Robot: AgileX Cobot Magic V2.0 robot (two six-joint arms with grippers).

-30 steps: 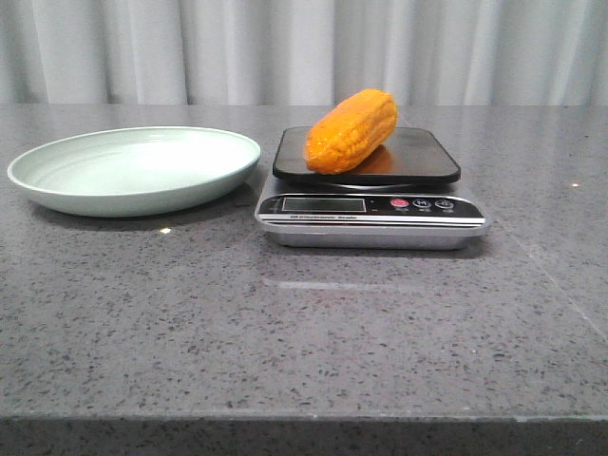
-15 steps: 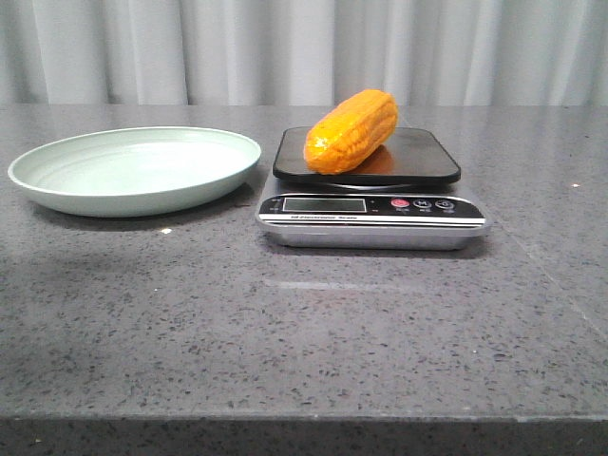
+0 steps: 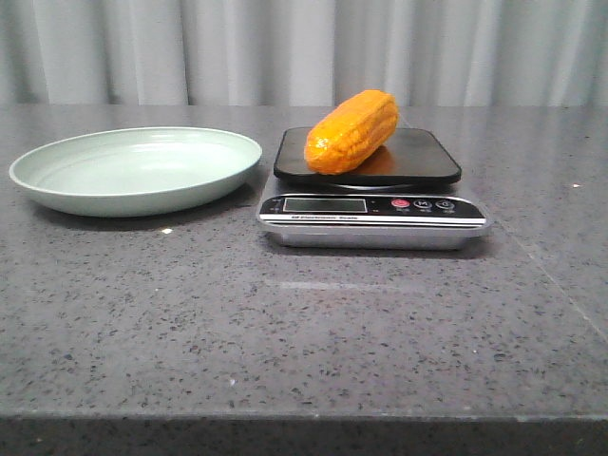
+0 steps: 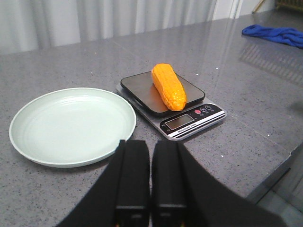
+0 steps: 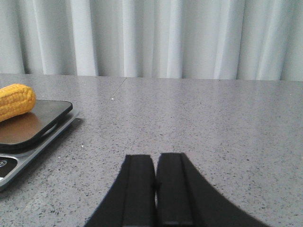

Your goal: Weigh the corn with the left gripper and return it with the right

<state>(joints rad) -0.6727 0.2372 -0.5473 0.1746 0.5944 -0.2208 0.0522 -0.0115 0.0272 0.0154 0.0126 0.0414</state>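
The orange-yellow corn lies on the black platform of the kitchen scale; it also shows in the left wrist view as corn and at the edge of the right wrist view as corn. Nothing holds it. My left gripper is shut and empty, hovering back from the scale and the pale green plate. My right gripper is shut and empty, off to the side of the scale over bare table. Neither gripper appears in the front view.
The empty pale green plate sits left of the scale. A blue cloth lies far off on the grey stone table. The table's front edge runs close to the camera. White curtains hang behind.
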